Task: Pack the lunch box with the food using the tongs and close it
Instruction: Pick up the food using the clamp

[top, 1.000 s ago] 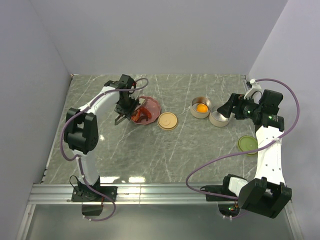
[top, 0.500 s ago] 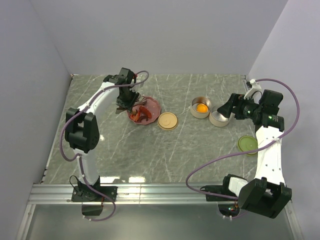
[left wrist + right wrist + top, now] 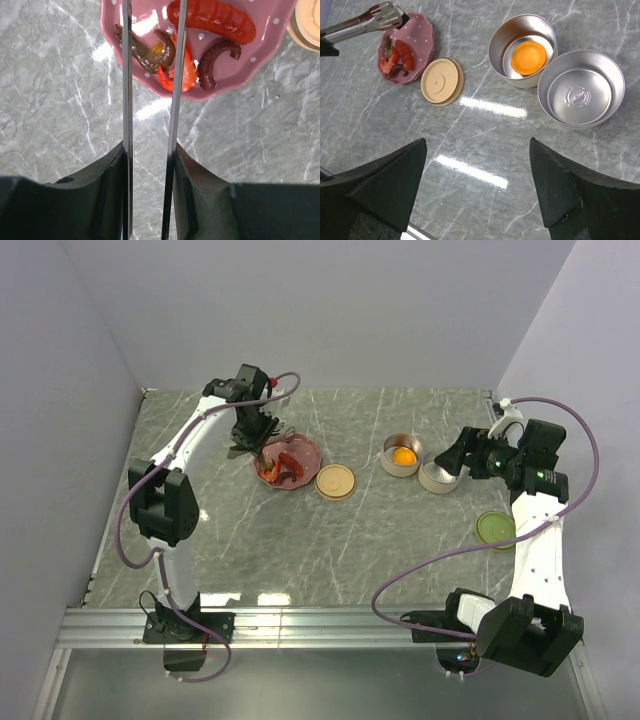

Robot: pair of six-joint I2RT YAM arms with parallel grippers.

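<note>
My left gripper (image 3: 149, 160) is shut on the tongs (image 3: 127, 100), one finger against each thin metal arm. The arms run forward over the pink dotted plate (image 3: 225, 87), a narrow gap between them, and their tips leave the left wrist view. The food on the plate is a red sausage (image 3: 212, 20), a dark curled piece (image 3: 217, 57), a brown piece (image 3: 147, 52) and a red-orange shrimp. In the top view the left gripper (image 3: 250, 430) hangs by the plate's (image 3: 306, 448) back-left edge. A round orange piece (image 3: 529, 55) lies in one steel lunch box bowl (image 3: 500, 45). My right gripper (image 3: 477, 142) is open and holds nothing.
An empty steel bowl (image 3: 581, 87) stands beside the filled one. A tan lid (image 3: 335, 482) lies right of the plate. A green lid (image 3: 495, 529) lies near the right arm. Walls close the table at the back and sides.
My left gripper has moved toward the back wall along the plate's left side, and the tongs' arms have drawn closer together. The right arm has not moved.
</note>
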